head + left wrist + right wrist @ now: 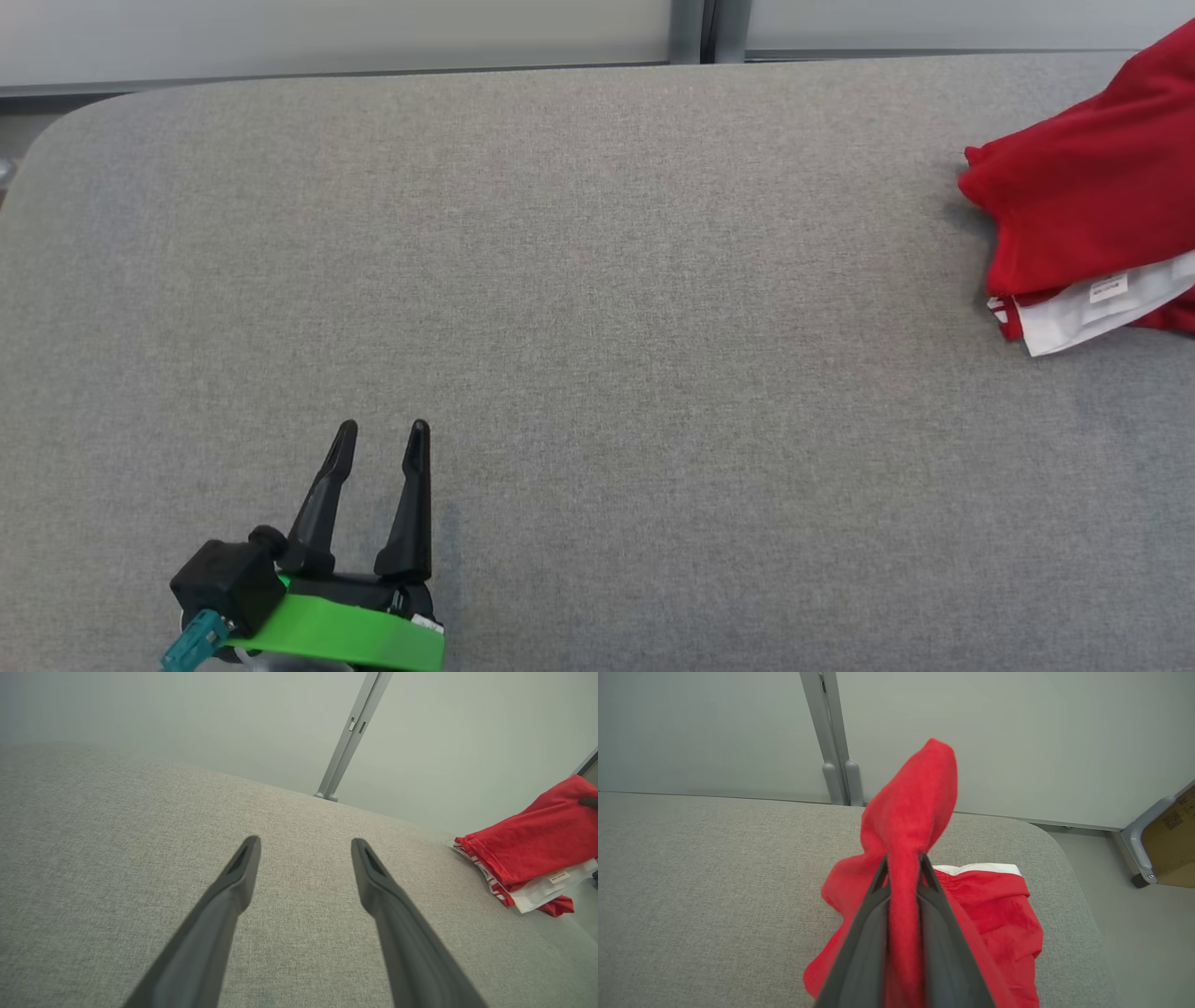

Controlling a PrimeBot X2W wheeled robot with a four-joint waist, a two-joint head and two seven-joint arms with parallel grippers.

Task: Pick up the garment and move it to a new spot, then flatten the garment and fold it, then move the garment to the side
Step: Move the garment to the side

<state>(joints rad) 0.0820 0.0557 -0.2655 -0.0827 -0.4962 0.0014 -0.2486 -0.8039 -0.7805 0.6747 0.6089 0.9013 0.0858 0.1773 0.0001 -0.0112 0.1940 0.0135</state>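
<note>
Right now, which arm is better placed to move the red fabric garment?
Right. The right gripper is shut on a raised fold of the red fabric garment; the left gripper stands open over the grey padded table, well apart from it.

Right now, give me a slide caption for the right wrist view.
Right gripper shut on a raised fold of the red garment above the grey table.

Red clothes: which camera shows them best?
The right wrist view: there the red clothes show close up, pinched by the right gripper. The head view cuts them off at its right edge; the left wrist view shows them small and far.
</note>
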